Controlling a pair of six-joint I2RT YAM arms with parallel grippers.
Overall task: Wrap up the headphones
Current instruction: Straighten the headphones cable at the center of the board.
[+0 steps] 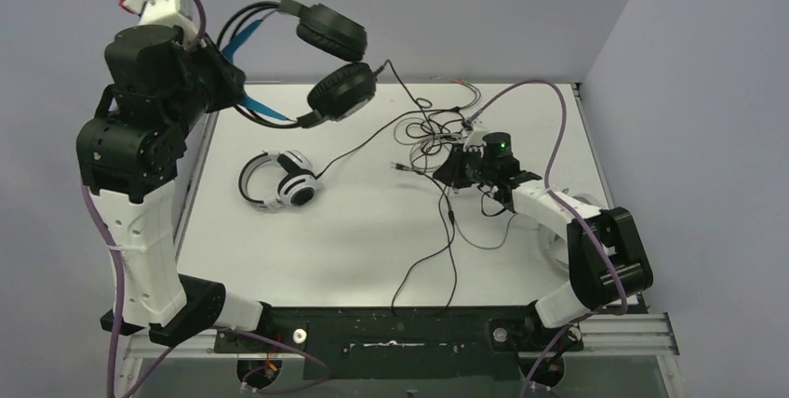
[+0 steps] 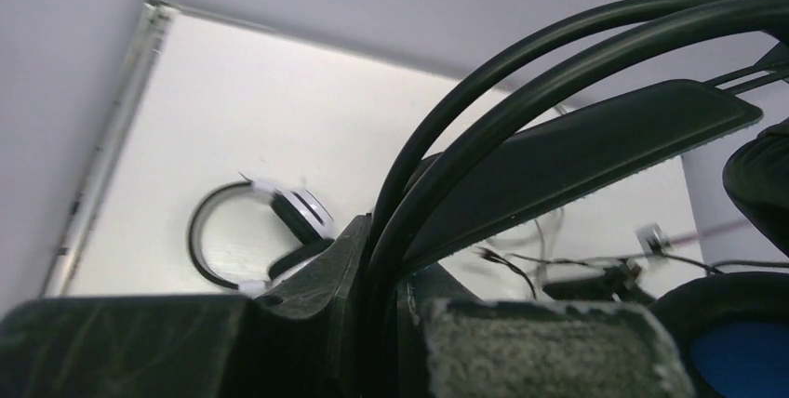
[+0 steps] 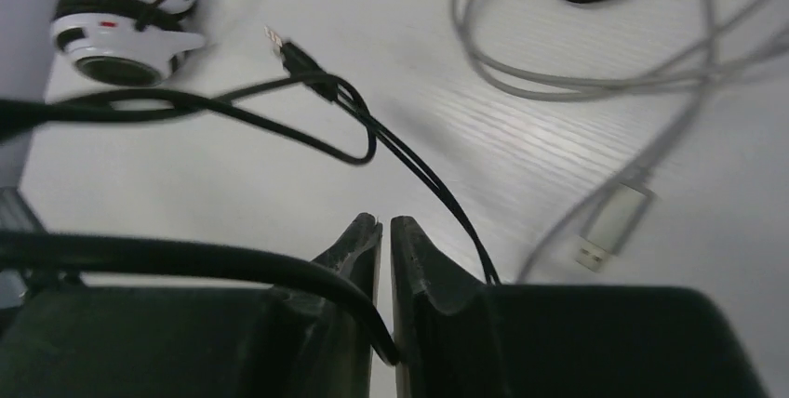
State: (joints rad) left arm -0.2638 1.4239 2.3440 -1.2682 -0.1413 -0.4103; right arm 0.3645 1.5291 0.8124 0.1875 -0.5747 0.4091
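Left fingers [image 1: 221, 71] clamped on black headset [image 1: 341, 89] headband, raised up-left of white headset [image 1: 279, 179] lying on counter [image 1: 307, 249]. Right of white headset, right fingers [image 3: 377, 235] pinching black cable [image 3: 233, 263]; pale cables [image 3: 558, 82] beyond.

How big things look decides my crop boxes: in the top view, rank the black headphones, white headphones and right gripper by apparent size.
1. black headphones, held up nearer the camera, which inflates them.
2-3. white headphones and right gripper look about alike, so they are left unranked.
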